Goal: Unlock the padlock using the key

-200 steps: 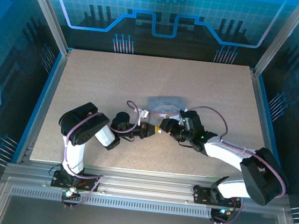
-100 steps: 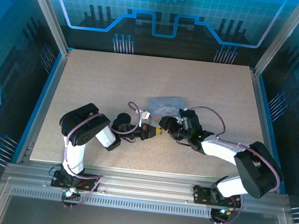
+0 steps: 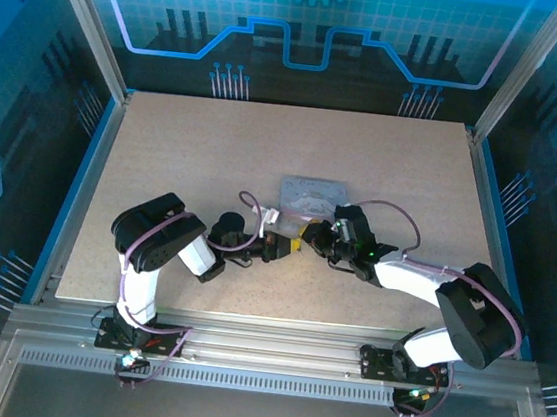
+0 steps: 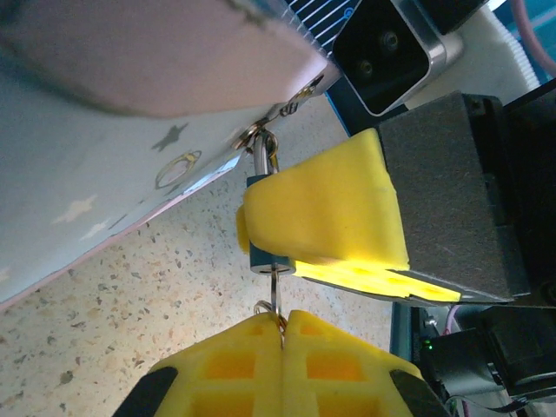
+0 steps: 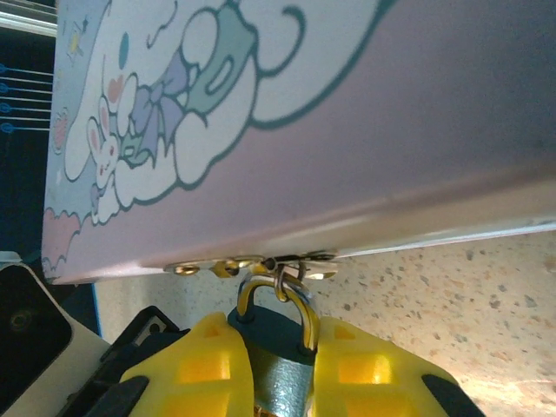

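The small padlock point(image 5: 276, 334) hangs by its shackle point(image 5: 300, 304) from the clasp of the pale lavender tin point(image 5: 347, 130). My right gripper point(image 5: 282, 382) is shut on the padlock body, one yellow finger on each side. In the left wrist view the thin key point(image 4: 274, 288) runs from my left gripper point(image 4: 282, 320), which is shut on it, up into the bottom of the padlock point(image 4: 258, 258). A yellow right finger point(image 4: 321, 208) covers most of the lock there. From above, the left gripper point(image 3: 276, 245) and right gripper point(image 3: 307, 238) meet tip to tip just in front of the tin point(image 3: 313, 190).
The tin lies flat near the middle of the speckled table point(image 3: 215, 151). Blue rails point(image 3: 89, 172) and metal frame posts border the table on the left and right. Cables loop over both wrists close to the tin.
My right gripper has closed onto the padlock. The tin has shifted slightly. The left gripper has stayed shut on the key.
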Controlling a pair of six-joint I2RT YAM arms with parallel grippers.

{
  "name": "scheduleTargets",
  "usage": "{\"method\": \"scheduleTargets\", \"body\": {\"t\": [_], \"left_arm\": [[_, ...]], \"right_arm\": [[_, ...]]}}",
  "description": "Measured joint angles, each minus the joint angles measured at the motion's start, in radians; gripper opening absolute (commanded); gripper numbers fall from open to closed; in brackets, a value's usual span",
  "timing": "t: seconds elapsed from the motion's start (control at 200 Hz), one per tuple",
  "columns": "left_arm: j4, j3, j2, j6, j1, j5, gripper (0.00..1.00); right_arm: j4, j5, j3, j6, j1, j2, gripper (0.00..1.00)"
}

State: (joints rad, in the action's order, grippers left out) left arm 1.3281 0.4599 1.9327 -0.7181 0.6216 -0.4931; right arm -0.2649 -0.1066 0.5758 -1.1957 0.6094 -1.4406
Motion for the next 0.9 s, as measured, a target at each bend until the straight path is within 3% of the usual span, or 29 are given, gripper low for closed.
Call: {"method": "scheduleTargets", "body": {"t": [0.13, 0.29, 0.55, 0.73, 0.9], "left_arm": [[-0.051, 0.000, -0.021, 0.053, 0.011, 0.023, 0.00], [-0.239, 0.004, -0.129, 0.177, 0.045, 0.100, 0.00], [-0.566, 0.060, -0.258, 0.451, 0.172, 0.367, 0.00], [-0.618, 0.069, -0.261, 0.589, 0.269, 0.556, 0.00], [-0.617, 0.072, -0.260, 0.597, 0.273, 0.570, 0.00]], "right_arm": [[0.068, 0.024, 0.030, 0.019, 0.013, 0.000, 0.00], [0.135, 0.057, 0.065, 0.040, 0.036, 0.000, 0.00], [0.216, 0.085, 0.092, 0.028, 0.051, -0.010, 0.00], [0.258, 0.084, 0.092, -0.003, 0.053, -0.014, 0.00], [0.273, 0.093, 0.092, -0.004, 0.054, -0.002, 0.00]]}}
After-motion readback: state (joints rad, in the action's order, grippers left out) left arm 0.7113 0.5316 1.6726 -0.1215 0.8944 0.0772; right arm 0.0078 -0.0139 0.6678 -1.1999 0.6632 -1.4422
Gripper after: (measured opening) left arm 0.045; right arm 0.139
